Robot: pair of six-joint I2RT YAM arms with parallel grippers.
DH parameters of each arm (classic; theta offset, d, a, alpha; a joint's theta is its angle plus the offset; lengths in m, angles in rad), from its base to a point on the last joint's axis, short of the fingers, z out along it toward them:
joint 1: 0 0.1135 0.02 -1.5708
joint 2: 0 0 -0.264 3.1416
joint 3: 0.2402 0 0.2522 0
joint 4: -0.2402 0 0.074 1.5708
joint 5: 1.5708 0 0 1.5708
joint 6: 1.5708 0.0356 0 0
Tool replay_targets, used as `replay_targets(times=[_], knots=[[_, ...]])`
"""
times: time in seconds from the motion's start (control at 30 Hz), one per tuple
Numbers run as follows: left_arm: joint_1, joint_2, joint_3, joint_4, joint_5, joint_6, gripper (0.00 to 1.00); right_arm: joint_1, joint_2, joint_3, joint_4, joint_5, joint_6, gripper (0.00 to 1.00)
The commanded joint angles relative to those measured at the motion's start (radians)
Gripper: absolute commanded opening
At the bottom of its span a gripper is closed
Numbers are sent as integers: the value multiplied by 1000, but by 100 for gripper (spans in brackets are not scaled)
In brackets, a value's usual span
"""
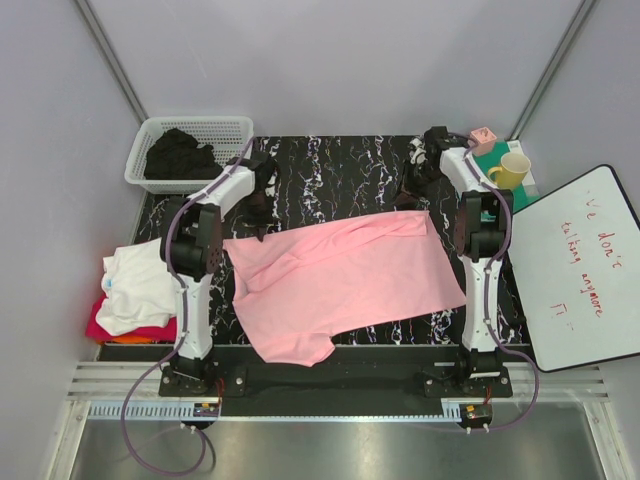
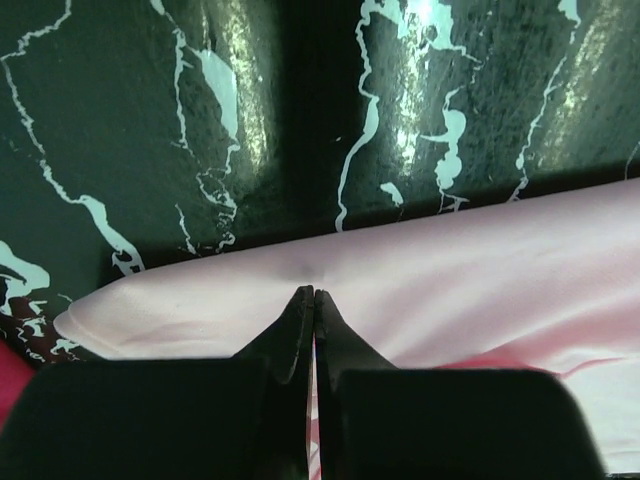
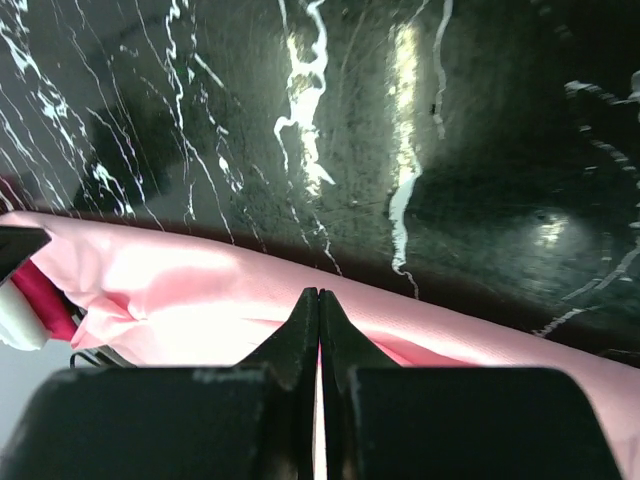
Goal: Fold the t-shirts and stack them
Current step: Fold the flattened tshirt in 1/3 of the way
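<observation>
Pink shirt (image 1: 340, 280) lying spread across table (image 1: 340, 170), being pinched along far edge by left gripper (image 2: 314, 292), with right gripper (image 3: 318, 292) shut and empty near the edge.

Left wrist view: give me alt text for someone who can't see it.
The left gripper is shut on the edge of a light pink t-shirt, puckering the cloth at its fingertips. The shirt lies on a black table with white marble veins.

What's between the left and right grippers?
The pink t-shirt, its far edge running from left gripper to right gripper over the marbled table; the top view shows it.
</observation>
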Motion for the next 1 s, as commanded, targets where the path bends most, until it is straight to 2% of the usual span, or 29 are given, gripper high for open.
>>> replay_targets(times=[0.0, 0.3, 0.5, 0.73, 0.97], knots=[[6, 40, 55, -31, 18, -1, 0, 24, -32, -33, -14, -43, -29, 0], [6, 93, 60, -41, 18, 2, 0, 30, -111, -179, 1, -48, -53, 0], [6, 113, 58, -44, 18, 15, 0, 30, -142, -204, 9, -11, -55, 0], [6, 147, 63, -52, 18, 17, 0, 30, -210, -165, 9, 73, -35, 0], [6, 155, 81, -60, 10, 15, 0, -18, -219, -237, 1, 178, 40, 0]])
